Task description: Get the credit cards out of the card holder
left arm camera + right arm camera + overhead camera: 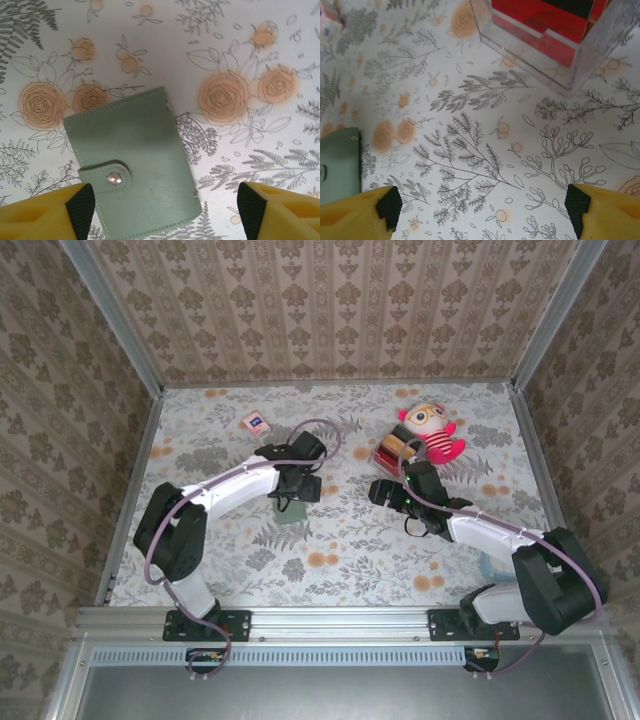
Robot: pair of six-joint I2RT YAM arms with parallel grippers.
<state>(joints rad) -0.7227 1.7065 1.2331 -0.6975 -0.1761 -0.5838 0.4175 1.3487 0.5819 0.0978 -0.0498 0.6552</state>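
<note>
Card holder (pixel 132 160) lies snapped shut on the table (pixel 350 540) between the left gripper's (pixel 165 210) wide-open, empty jaws, long axis roughly crossing their closing line, slightly tilted; right gripper (pixel 482 205), likewise open and empty, stands farther off.

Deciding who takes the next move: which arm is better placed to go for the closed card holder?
Left. The left gripper hangs open directly above the card holder, which lies snapped shut between its fingers. The right gripper, also open, is off to the side, nearer the clear box.
</note>
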